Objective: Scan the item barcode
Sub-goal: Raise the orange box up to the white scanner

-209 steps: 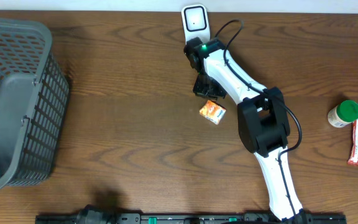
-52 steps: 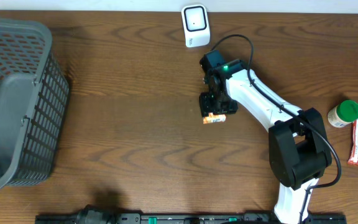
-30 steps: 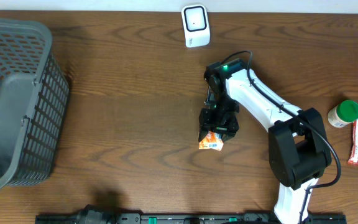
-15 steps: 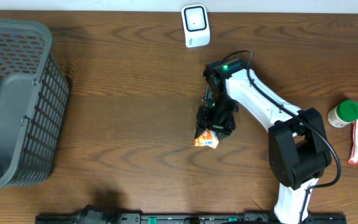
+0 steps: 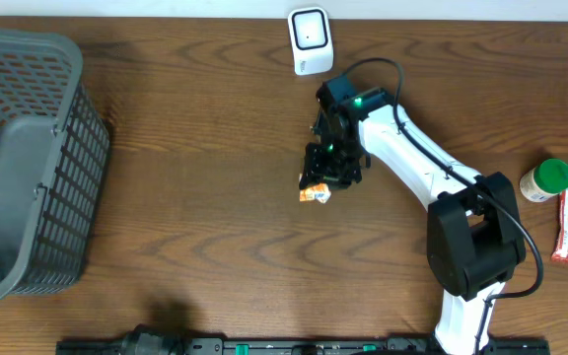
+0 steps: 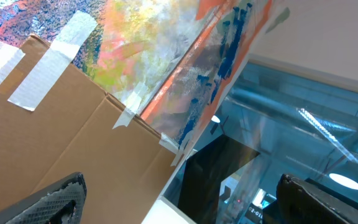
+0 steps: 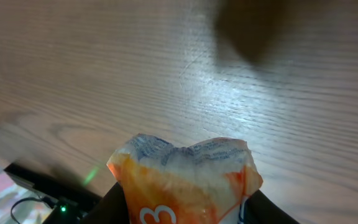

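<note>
Orange packet (image 7: 185, 180), its white top seemingly blue-tinged; brown wood-grain table (image 5: 195, 197); grey lattice basket (image 5: 67, 168).

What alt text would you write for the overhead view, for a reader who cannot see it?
The right hand grips an orange packet above a wooden table, near the white scanner at the far edge. A grey basket stands left; a green-lidded jar right.

Overhead straight down on table (image 5: 215, 197); right wrist close, shares packet (image 5: 314, 194); left faces off-table.
</note>
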`<state>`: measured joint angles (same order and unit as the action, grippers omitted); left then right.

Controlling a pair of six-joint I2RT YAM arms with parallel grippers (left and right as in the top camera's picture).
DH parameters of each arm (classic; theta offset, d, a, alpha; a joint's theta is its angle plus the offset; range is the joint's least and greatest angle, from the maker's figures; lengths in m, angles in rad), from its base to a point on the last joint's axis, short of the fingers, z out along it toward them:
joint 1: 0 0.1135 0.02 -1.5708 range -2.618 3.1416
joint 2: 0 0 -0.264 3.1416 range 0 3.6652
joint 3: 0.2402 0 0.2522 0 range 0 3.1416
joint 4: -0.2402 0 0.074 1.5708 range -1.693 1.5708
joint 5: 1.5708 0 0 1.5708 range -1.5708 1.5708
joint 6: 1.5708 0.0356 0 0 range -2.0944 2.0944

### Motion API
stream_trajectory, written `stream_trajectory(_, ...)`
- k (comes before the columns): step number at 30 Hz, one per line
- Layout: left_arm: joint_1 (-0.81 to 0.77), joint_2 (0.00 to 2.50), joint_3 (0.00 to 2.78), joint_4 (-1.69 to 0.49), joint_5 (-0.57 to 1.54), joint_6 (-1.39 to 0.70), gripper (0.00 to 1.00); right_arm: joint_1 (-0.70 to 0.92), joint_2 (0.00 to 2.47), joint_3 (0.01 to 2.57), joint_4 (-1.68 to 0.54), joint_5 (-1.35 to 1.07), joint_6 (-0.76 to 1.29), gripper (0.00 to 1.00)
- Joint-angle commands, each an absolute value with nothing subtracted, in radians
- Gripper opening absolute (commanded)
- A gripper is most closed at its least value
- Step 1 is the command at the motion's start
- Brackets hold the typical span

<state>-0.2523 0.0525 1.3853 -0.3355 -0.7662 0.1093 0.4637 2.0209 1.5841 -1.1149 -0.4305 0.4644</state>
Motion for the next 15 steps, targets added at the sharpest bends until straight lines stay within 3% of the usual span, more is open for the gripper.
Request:
stream_trajectory(1,-0.252,0.045,1.385,-0.331,-0.772,0.127,0.98,0.460,2.000,1.692,-1.160,-0.339,0.467,0.32)
stream_trajectory(8,-0.252,0.045,1.385,-0.331,-0.772,0.127,0.98,0.463,1.927,1.898,-1.326,-0.228,0.467,0.25)
stream_trajectory(15,-0.252,0.045,1.385,-0.331,-0.772,0.127,0.98,0.509,1.823,1.917,-1.284,0.077,0.487,0.24)
